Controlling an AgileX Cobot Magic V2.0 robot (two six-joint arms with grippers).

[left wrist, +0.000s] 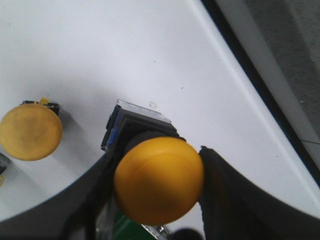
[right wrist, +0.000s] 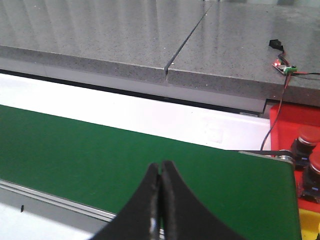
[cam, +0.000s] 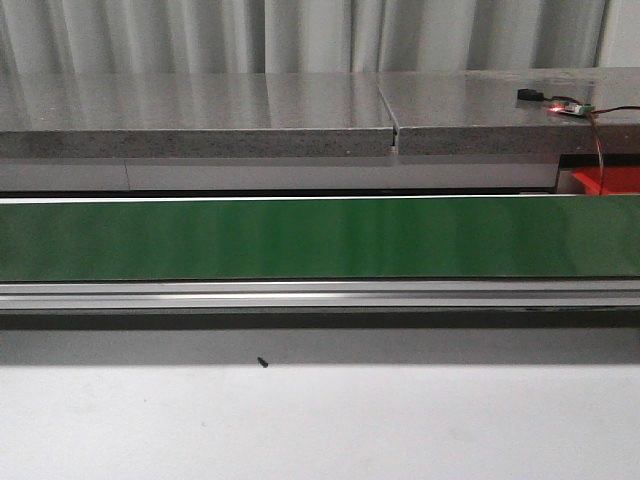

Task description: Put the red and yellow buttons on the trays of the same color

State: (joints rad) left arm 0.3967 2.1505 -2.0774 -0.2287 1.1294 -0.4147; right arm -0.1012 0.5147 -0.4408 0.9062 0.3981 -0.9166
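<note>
— Left jaws (left wrist: 159,187), status?
— Clamped on a yellow button (left wrist: 159,180); second yellow button (left wrist: 30,132) beside them, on the white surface (left wrist: 150,50).
— Right jaws (right wrist: 160,172)?
— Pressed together, holding nothing, over the green belt (right wrist: 100,155). Beyond them, red buttons (right wrist: 307,137) in the red tray (right wrist: 280,117); grey counter (right wrist: 125,35) farthest.

Green conveyor belt (cam: 320,238), grey stone countertop (cam: 200,112), small circuit board (cam: 568,107) with wires, pale curtain (cam: 300,35)
</note>
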